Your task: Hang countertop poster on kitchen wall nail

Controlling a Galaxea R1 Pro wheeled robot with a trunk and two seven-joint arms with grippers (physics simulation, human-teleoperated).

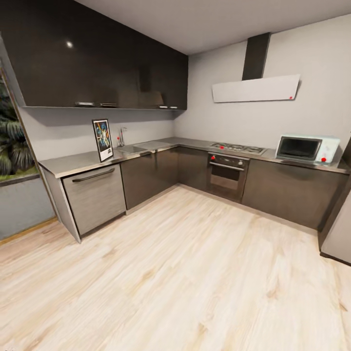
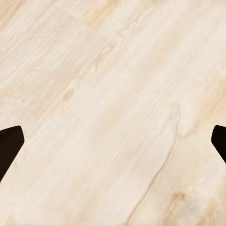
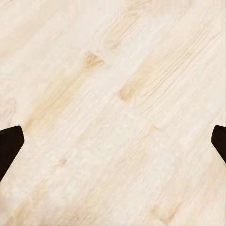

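The poster (image 1: 103,140) stands upright on the kitchen countertop (image 1: 78,162) at the left, clear of the grey wall, beside the sink (image 1: 132,148) and chrome tap (image 1: 121,135). It has a thin black frame, white border and dark blue artwork. It lies well across the wooden floor from me. My left gripper (image 2: 113,146) is open, its dark fingertips (image 2: 9,146) wide apart over bare floorboards. My right gripper (image 3: 113,146) is open too, with dark fingertips (image 3: 10,146) spread over the floor and nothing between them.
An L-shaped run of dark cabinets carries a hob (image 1: 238,147), oven (image 1: 225,175) and a white microwave (image 1: 307,147). A dishwasher front (image 1: 95,195) sits below the poster. Upper cabinets (image 1: 97,58) hang above. A grey appliance side (image 1: 339,229) stands at far right. Light wood floor (image 1: 185,273) spreads between.
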